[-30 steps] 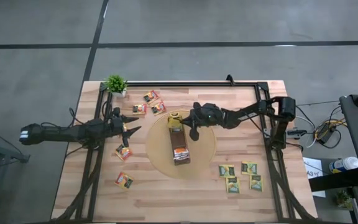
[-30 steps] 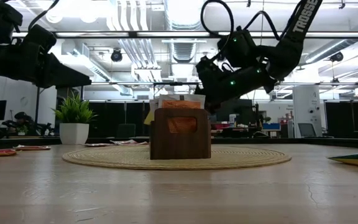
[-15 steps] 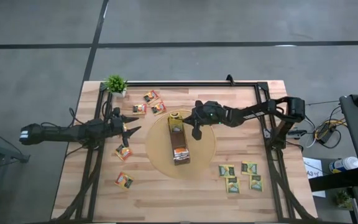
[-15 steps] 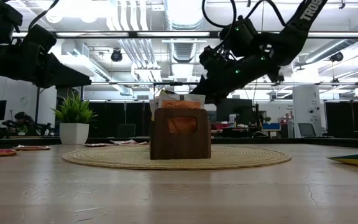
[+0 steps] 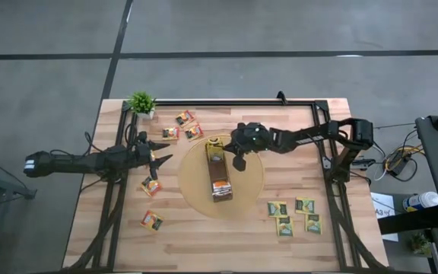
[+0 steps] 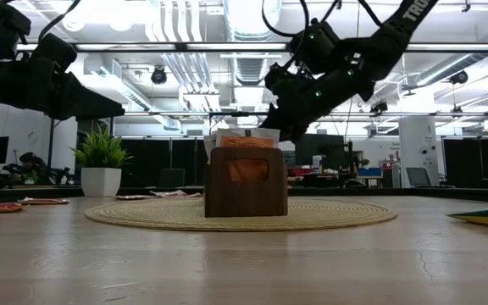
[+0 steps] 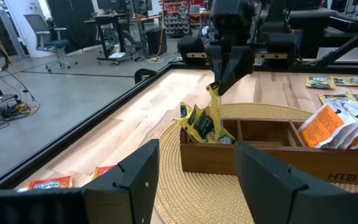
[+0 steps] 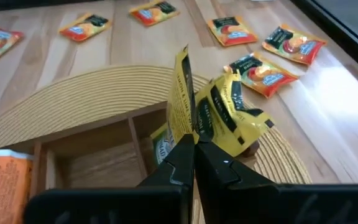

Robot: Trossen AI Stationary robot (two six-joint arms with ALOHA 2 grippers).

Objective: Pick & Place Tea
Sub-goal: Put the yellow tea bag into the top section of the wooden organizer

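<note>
A long brown wooden box (image 5: 217,169) lies on a round woven mat (image 5: 249,186) in the middle of the table. My right gripper (image 5: 224,147) is over the box's far end compartment, shut on a yellow tea sachet (image 8: 183,93). More green-and-yellow sachets (image 7: 197,124) stand crumpled in that compartment. Orange sachets (image 7: 331,124) fill the near compartment. My left gripper (image 5: 160,160) waits open at the table's left, clear of the mat. My right gripper pinches the yellow sachet between its two fingertips (image 8: 194,146), at the sachet's upper edge (image 7: 215,93). The fingers slant down from the table's right side. The sachet hangs below the tips, its lower part among the other sachets in the far end compartment.
Loose orange sachets (image 5: 185,118) lie at the far left and others (image 5: 151,186) at the near left. Several green-and-yellow ones (image 5: 295,215) lie at the near right. A small potted plant (image 5: 141,103) stands at the far left corner.
My right hand has risen a little over the box's far end and tipped, while its shut fingertips have stayed close to the same spot above the compartment.
</note>
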